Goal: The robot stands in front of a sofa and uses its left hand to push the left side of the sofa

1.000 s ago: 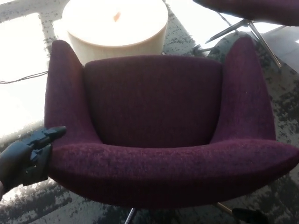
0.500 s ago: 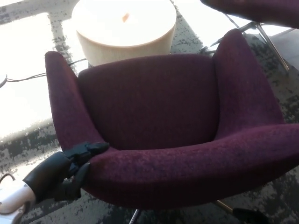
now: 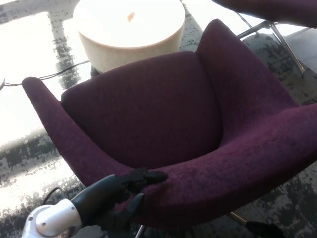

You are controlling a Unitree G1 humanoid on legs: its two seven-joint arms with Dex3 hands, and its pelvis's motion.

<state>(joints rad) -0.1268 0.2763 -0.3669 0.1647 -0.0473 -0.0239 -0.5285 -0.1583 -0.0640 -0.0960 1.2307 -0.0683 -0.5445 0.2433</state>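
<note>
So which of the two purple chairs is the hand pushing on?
The near chair, filling most of the view: the left hand presses its front edge. The other chair only shows at the top right.

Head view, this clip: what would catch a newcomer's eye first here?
The big purple sofa fills most of the picture, standing at a slant on the patterned carpet. At the lower left, the black left robot hand presses against the sofa's near left edge, fingers lying on the fabric. Behind the sofa, at the top, a round cream table glows in strong light.
</note>
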